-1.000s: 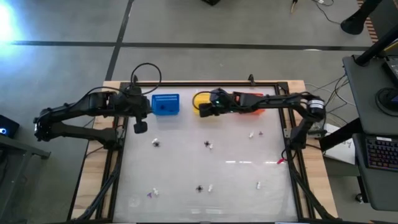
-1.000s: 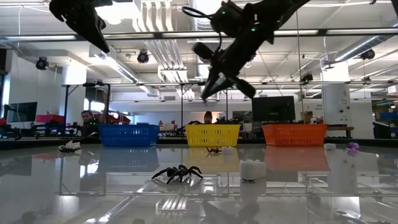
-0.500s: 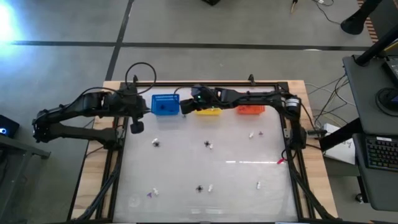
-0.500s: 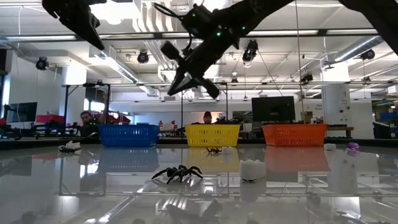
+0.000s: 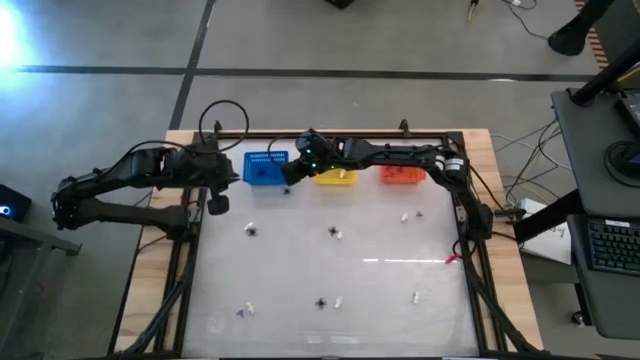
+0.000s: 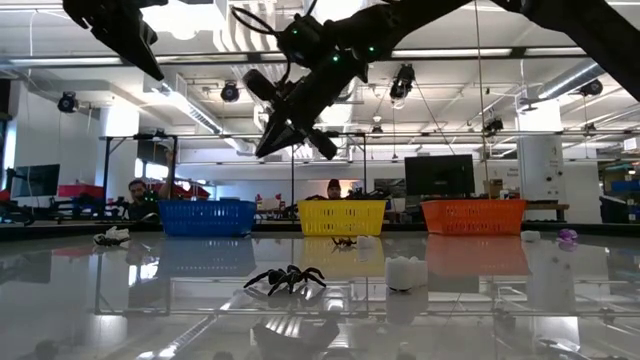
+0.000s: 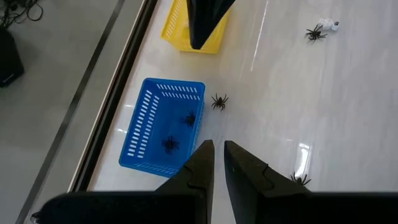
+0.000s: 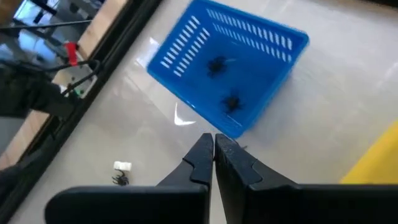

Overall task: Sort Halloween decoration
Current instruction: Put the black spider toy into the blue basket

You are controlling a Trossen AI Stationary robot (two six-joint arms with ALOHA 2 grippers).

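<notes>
The right end effector (image 5: 290,186), fingers together, has been swung from the yellow plastic basket (image 5: 334,177) towards the blue plastic basket (image 5: 265,168), beside which one black spider trinket (image 7: 218,101) lies unsorted

Bright, even overhead light fills the room; ceiling lamps (image 6: 230,91) and a blown-out patch at the frame's top flare in the low view. The glossy table (image 5: 380,300) mirrors the blue basket (image 6: 207,216), yellow basket (image 6: 342,216) and orange basket (image 6: 473,215), and carries white glare streaks in the high and left wrist views. A flare whitens the high view's upper left corner. Shadows are faint. The near edge of the table blurs in the low view.
</notes>
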